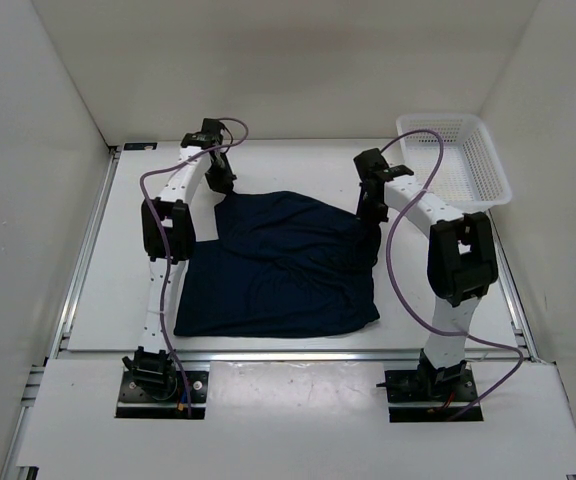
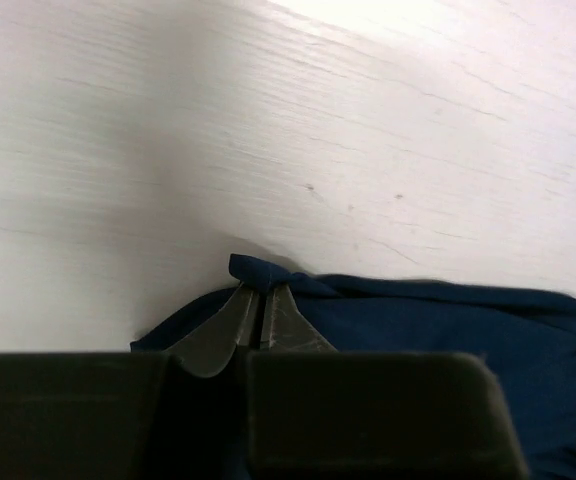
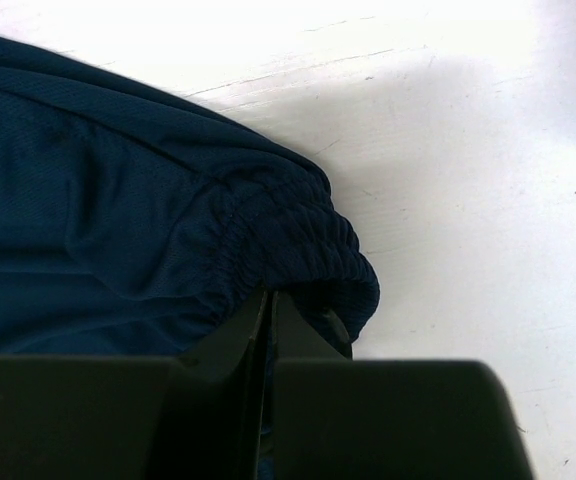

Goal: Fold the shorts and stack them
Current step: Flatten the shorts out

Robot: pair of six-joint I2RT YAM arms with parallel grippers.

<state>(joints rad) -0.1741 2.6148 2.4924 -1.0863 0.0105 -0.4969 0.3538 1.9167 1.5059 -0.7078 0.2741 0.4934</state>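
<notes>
The dark navy shorts (image 1: 283, 265) lie spread on the white table between my arms. My left gripper (image 1: 220, 183) is at the shorts' far left corner, shut on a pinch of the hem; the left wrist view shows the jaws (image 2: 259, 290) closed on the navy fabric (image 2: 448, 330). My right gripper (image 1: 371, 222) is at the shorts' far right corner, shut on the gathered waistband; the right wrist view shows its jaws (image 3: 270, 296) closed under the bunched elastic edge (image 3: 298, 240).
A white plastic mesh basket (image 1: 454, 160) stands at the back right of the table. White walls enclose the table on the left, back and right. Purple cables loop along both arms.
</notes>
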